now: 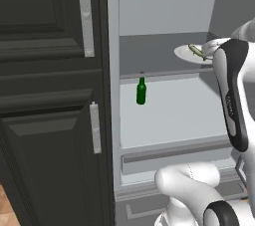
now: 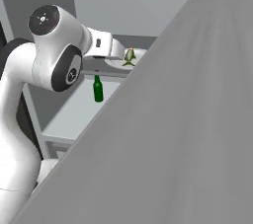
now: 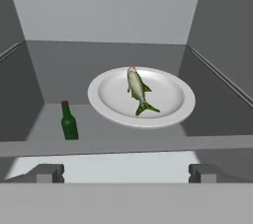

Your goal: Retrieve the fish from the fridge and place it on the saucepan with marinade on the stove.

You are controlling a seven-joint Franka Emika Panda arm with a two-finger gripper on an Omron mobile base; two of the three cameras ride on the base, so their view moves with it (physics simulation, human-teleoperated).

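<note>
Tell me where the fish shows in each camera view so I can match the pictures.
Left base view: the fish lies at upper right on the white plate, on the fridge's upper shelf, beside the arm.
Right base view: upper middle, fish on the plate, just past the wrist.
Hand view: centre, fish lying on the plate.
Shared landmark: the green bottle, on the shelf below the plate.
</note>
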